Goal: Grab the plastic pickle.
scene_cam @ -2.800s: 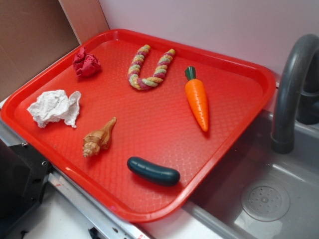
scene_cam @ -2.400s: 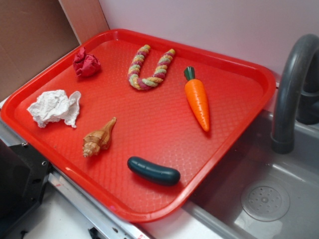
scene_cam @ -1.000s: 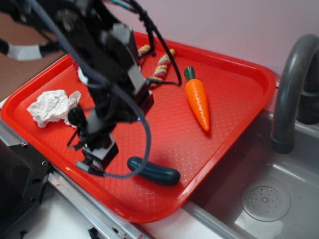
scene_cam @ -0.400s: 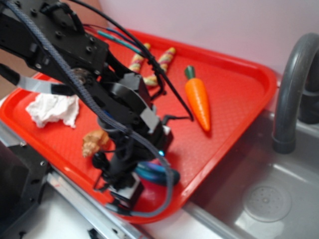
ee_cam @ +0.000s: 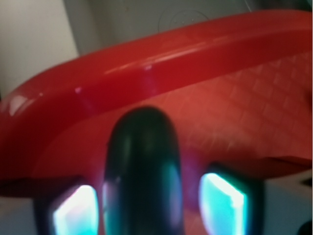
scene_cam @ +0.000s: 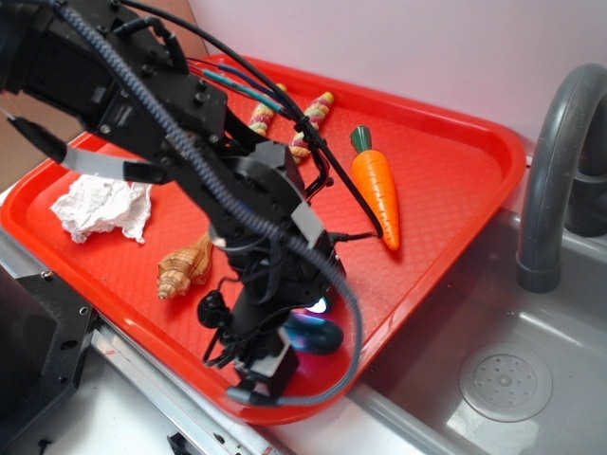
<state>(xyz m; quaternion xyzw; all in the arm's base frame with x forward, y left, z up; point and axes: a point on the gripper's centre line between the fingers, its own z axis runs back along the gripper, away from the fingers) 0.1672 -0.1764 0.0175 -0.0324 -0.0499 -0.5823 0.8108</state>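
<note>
Right, plastic pickle fills the lower centre of the wrist view, dark green, glossy, rounded end pointing up the frame, lying on the red tray just short of its raised rim. In the exterior view only its right end peeks out, lower centre, near the tray's front edge; rest is hidden behind the arm.

Gripper is down over it. Jaws spread, one glowing cyan pad left of the pickle, the other at lower right, w/ the pickle between them. Left pad looks close against it, right pad shows a gap of tray. So straddling, not pinching yet, by my read. From the exterior the gripper is too buried in cables and black housing to confirm.

Progress: approach and lowering look done, alignment looks decent, pickle roughly centred. Left to do: close the jaws, then lift. Smooth rounded plastic, so it could squirt out if the squeeze lands off-centre.

Further out, exterior view: seashell left of the arm, crumpled white paper at mid left, orange carrot upper centre-right, well apart from the gripper, bits of a striped rope behind the arm near the top. Grey faucet and sink at right.
</note>
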